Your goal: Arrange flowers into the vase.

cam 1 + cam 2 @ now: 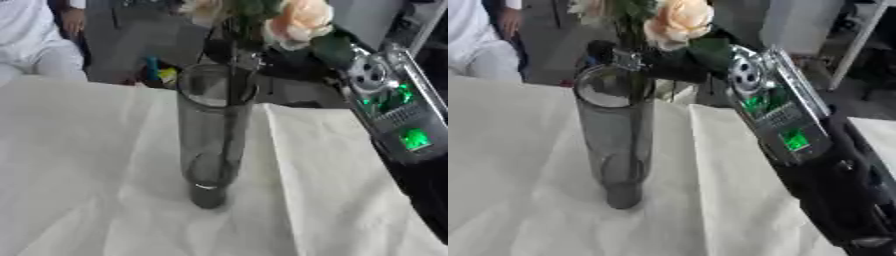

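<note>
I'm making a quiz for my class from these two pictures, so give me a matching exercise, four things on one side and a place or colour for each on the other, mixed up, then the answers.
Things:
1. vase
2. rose
3. right hand
4. tablecloth

Descriptions:
A. peach, above the vase mouth
B. white, creased, covering the table
C. dark grey see-through glass, standing upright
D. black, curled round flower stems at the vase rim

Pairs: 1-C, 2-A, 3-D, 4-B
</note>
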Action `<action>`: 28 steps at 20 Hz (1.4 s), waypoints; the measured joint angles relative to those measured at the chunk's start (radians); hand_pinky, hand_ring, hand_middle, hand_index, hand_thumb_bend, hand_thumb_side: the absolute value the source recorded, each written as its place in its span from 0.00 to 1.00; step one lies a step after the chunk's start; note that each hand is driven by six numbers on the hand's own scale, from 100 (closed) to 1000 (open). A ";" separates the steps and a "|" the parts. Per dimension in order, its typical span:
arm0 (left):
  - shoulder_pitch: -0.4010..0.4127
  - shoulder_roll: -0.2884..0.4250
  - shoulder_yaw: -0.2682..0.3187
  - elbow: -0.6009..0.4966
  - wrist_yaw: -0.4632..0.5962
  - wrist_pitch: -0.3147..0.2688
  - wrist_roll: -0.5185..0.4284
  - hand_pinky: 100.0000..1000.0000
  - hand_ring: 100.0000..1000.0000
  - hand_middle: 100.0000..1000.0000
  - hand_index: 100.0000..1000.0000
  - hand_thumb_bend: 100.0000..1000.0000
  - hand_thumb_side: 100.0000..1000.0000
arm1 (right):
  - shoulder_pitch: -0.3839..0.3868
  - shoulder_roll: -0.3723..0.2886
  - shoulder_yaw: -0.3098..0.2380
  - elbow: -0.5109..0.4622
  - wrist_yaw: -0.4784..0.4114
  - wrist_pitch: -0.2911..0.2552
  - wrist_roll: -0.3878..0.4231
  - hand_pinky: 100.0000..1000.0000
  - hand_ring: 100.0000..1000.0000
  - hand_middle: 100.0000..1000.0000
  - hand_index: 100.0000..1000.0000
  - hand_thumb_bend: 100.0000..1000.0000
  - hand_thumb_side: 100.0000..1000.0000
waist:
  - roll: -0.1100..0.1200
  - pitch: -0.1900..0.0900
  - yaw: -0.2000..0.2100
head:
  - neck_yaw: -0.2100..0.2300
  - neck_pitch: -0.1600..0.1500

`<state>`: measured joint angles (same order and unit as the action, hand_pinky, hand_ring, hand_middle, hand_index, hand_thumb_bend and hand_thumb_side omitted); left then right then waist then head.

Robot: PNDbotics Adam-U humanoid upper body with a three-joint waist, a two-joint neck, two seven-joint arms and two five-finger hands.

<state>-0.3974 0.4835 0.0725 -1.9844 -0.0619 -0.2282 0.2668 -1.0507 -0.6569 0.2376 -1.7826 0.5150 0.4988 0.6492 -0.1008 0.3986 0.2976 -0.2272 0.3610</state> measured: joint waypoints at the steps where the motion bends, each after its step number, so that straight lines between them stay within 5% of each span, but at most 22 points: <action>1: 0.001 0.000 0.000 0.000 0.000 0.000 0.000 0.74 0.80 0.82 0.93 0.00 0.95 | 0.003 -0.001 -0.001 0.000 0.000 -0.006 0.014 0.85 0.93 0.88 0.96 0.72 1.00 | 0.000 -0.001 -0.002 | 0.001 0.000; 7: 0.002 0.000 0.000 0.000 0.000 0.001 0.001 0.74 0.80 0.82 0.93 0.00 0.95 | 0.012 -0.013 -0.018 0.000 -0.005 -0.034 0.082 0.88 0.95 0.89 0.97 0.81 1.00 | 0.000 -0.007 -0.005 | 0.004 0.000; 28: 0.016 0.000 0.007 0.000 -0.002 0.005 0.007 0.74 0.81 0.82 0.91 0.00 0.95 | 0.100 -0.094 -0.084 -0.038 -0.014 -0.045 0.112 0.90 0.95 0.90 0.97 0.84 1.00 | 0.008 -0.011 -0.018 | 0.011 0.004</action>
<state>-0.3811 0.4835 0.0790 -1.9844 -0.0641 -0.2232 0.2733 -0.9511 -0.7509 0.1537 -1.8209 0.5006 0.4533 0.7607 -0.0931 0.3879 0.2793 -0.2158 0.3652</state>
